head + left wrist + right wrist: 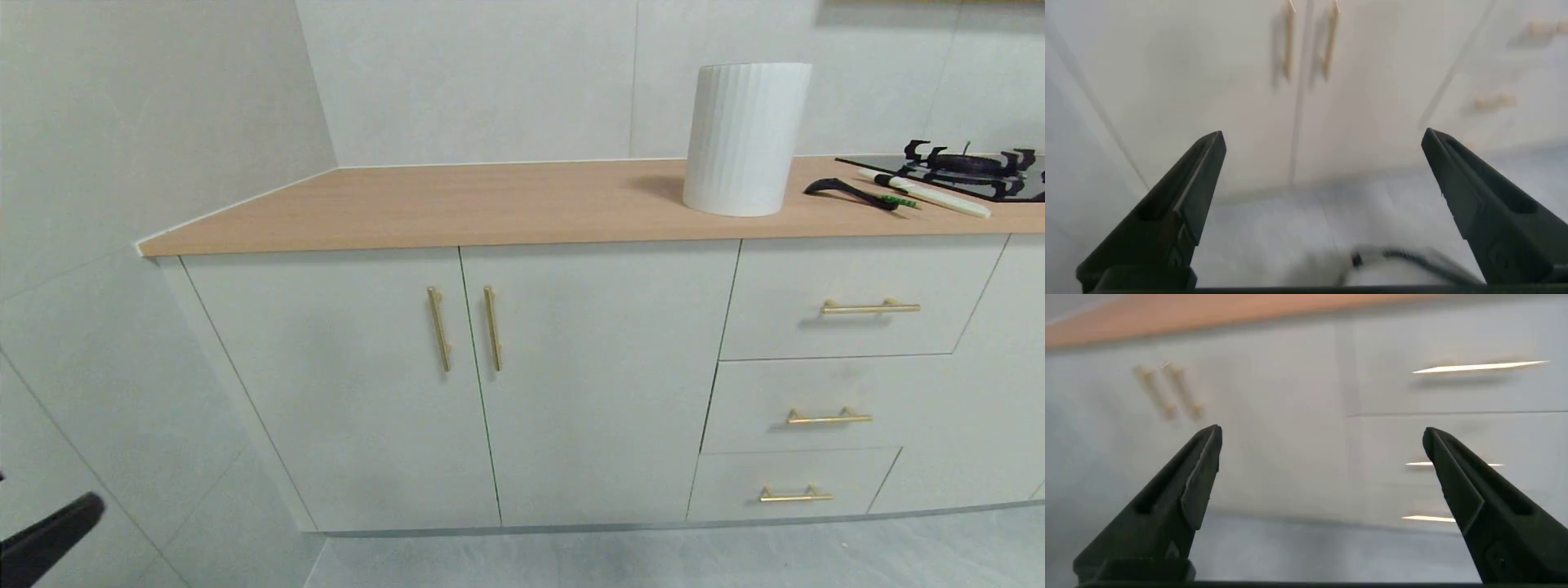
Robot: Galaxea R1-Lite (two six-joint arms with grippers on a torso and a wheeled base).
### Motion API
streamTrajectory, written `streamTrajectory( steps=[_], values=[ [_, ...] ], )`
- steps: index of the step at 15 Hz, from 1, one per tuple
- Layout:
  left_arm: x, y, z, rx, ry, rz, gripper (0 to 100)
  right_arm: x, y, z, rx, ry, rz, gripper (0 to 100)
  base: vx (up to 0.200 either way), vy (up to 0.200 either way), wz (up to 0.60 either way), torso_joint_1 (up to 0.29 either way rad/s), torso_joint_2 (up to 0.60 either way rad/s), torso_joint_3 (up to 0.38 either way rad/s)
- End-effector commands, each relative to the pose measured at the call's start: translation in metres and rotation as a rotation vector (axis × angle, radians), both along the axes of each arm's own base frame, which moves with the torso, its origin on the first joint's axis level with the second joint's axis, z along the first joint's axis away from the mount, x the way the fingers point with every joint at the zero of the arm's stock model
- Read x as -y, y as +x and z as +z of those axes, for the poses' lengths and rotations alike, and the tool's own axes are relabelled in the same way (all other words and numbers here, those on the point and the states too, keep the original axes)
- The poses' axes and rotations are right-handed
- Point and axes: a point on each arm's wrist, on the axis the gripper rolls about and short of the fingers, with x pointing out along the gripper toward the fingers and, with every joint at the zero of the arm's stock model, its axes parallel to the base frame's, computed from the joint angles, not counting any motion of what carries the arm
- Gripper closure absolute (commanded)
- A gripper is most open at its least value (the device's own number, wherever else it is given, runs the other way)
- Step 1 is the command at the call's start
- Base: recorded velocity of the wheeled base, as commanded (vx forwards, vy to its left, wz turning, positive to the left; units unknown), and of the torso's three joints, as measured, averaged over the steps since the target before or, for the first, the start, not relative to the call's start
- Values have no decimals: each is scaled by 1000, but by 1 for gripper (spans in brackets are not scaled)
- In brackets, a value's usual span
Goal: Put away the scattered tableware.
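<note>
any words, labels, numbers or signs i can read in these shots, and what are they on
No text can be read in any view.
The white ribbed canister, wooden countertop, cabinet doors and drawers show plain surfaces with no print.
The utensils beside the stove have marks that are too small to read.
</note>
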Motion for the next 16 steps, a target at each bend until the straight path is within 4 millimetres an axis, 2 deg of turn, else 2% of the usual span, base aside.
streamTrajectory(
  steps=[1,3,4,6,7,9,11,12,14,16],
  values=[
    [-15,-56,-15,236,8,104,0,34,-110,-39,202,-59,-195,0,0,0,0,0,0,0],
    [-14,-77,-23,324,16,95,0,37,-123,-39,138,-72,-293,0,0,0,0,0,0,0],
    [-11,-91,-36,320,33,119,0,34,-127,-39,122,-79,-401,0,0,0,0,0,0,0],
    [-7,-96,-42,314,45,160,0,27,-127,-43,107,-91,-488,0,0,0,0,0,0,0],
    [-4,-101,-54,322,105,195,0,20,-129,-67,106,-140,-543,0,0,0,0,0,0,0],
    [-6,-93,-67,262,146,305,0,20,-122,-78,76,-140,-535,0,0,0,0,0,0,0],
    [-7,-81,-87,182,163,320,0,20,-109,-97,5,-93,-485,0,0,0,0,0,0,0],
    [-7,-81,-87,182,163,320,0,20,-109,-97,5,-93,-485,0,0,0,0,0,0,0],
    [-7,-56,-119,187,162,314,0,16,-78,-128,78,-37,-321,0,0,0,0,0,0,0],
    [-6,-46,-140,193,176,260,0,15,-66,-147,128,-111,-294,0,0,0,0,0,0,0]
  ],
)
